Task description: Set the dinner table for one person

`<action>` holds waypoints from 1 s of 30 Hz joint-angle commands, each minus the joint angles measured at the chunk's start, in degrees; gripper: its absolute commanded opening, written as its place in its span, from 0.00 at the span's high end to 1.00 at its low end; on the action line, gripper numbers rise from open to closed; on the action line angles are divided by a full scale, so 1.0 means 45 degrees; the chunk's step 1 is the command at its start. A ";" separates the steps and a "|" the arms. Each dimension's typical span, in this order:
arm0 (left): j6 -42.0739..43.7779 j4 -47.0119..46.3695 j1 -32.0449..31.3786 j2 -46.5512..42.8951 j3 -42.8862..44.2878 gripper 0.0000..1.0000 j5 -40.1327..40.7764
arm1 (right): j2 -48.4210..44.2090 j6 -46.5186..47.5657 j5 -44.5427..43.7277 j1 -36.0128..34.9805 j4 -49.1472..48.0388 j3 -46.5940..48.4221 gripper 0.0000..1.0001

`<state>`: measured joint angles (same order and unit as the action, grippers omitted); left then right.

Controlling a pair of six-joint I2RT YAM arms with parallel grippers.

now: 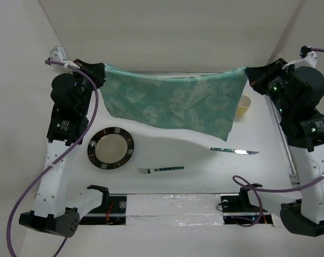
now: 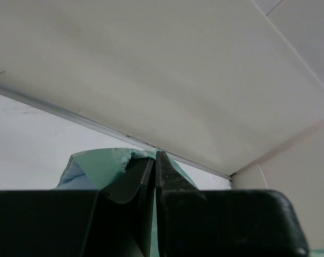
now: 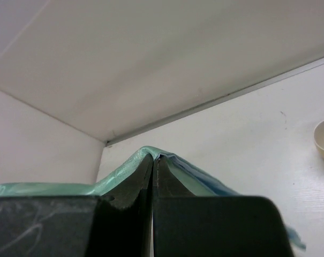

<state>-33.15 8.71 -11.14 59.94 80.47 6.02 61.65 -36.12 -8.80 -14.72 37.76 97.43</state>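
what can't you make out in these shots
- Top view: the hanging mat hides the table strip behind it and part of the cup.
- Left wrist view: the left gripper's closed jaws block most of the mat.
- Right wrist view: the cup is cut off by the right edge.

One plate (image 1: 91,149), fork (image 1: 160,169), knife (image 1: 234,151), cup (image 1: 243,105) (pale yellow), mat (image 1: 172,104).

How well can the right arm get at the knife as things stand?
Probably not yet. The right tool is shut on a corner of the cloth, stretched across to the left tool. The knife lies uncovered on the table, so once freed, the way looks open.
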 commanded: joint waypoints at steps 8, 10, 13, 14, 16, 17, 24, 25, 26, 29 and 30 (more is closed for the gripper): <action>-0.0037 -0.1252 0.0014 0.3664 0.1275 1.00 -0.0205 | 0.4109 0.0448 0.1857 0.1592 -0.0499 0.1216 1.00; -0.0036 -0.1233 0.0014 0.4430 0.1861 1.00 -0.0302 | 0.5203 0.0526 0.2441 0.1748 -0.0695 0.1784 1.00; -0.0212 -0.1019 0.0170 0.5720 0.3462 1.00 -0.0536 | 0.6587 0.0507 0.2676 0.2039 -0.0228 0.3676 1.00; -0.0212 -0.0940 0.0286 0.6244 0.4394 1.00 -0.0576 | 0.6845 0.0526 0.2716 0.2157 -0.0111 0.4184 1.00; -0.0213 -0.0707 0.0287 0.6600 0.5279 1.00 -0.0674 | 0.7488 0.0468 0.2872 0.2313 0.0202 0.5669 1.00; -0.0212 -0.0686 0.0403 0.6911 0.6037 1.00 -0.0713 | 0.7705 0.0468 0.2970 0.2314 0.0358 0.6196 1.00; -0.0037 -0.1113 0.0522 0.6155 0.4527 1.00 -0.0615 | 0.7533 0.0526 0.3400 0.2783 0.0227 0.5876 1.00; -0.0095 -0.1618 0.0522 0.5669 0.3013 1.00 -0.0635 | 0.7028 0.0507 0.3632 0.2899 -0.0415 0.4187 1.00; -0.0153 -0.1855 0.0522 0.5432 0.2147 1.00 -0.0674 | 0.7023 0.0526 0.3770 0.2900 -0.0422 0.3261 1.00; -0.0464 -0.3299 0.0522 0.4749 -0.1089 1.00 -0.1083 | 0.6146 0.0448 0.4122 0.3036 -0.1844 -0.0344 1.00; -0.0640 -0.4192 0.0522 0.4688 -0.3018 1.00 -0.1684 | 0.5951 0.0410 0.4355 0.3192 -0.2776 -0.1831 1.00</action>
<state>-34.39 -1.15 -9.15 81.38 81.17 2.68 88.09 -34.63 7.38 -1.58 33.21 102.08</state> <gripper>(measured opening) 0.006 0.012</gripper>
